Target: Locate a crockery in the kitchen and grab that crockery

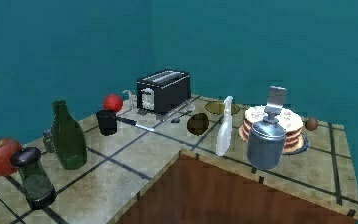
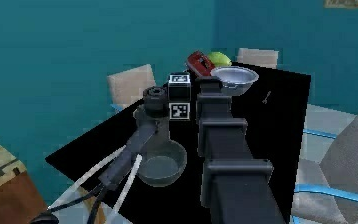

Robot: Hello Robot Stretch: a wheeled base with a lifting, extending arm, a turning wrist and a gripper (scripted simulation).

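Grey bowl (image 2: 169, 158) rests on a black table (image 2: 87, 145), just right of my gripper (image 2: 112, 180) and partly tucked behind its dark body. I cannot tell whether the fingers touch the bowl, are over it, or are merely beside it. I also cannot tell whether my gripper is spread or pressed together, or whether it holds anything, because the bowl lies right at it on the tabletop.

My arm (image 2: 232, 165) is a dark square bar just right of the bowl, with its two white marker squares (image 2: 179, 95) up beyond the gripper's body. Farther out past those squares, well apart from the gripper, a second, paler bowl (image 2: 234, 77) sits near the table's far end. A red object (image 2: 197, 60) and a green apple (image 2: 219, 58) lie just beyond it. Pale chairs (image 2: 135, 82) stand along the table's far side, against a teal wall.

Ahead of me, the forward view has a tiled kitchen counter (image 1: 107, 175). On it are a black toaster (image 1: 164, 90), a green bottle (image 1: 69, 135), a black mug (image 1: 107, 122) and a grey soap dispenser.
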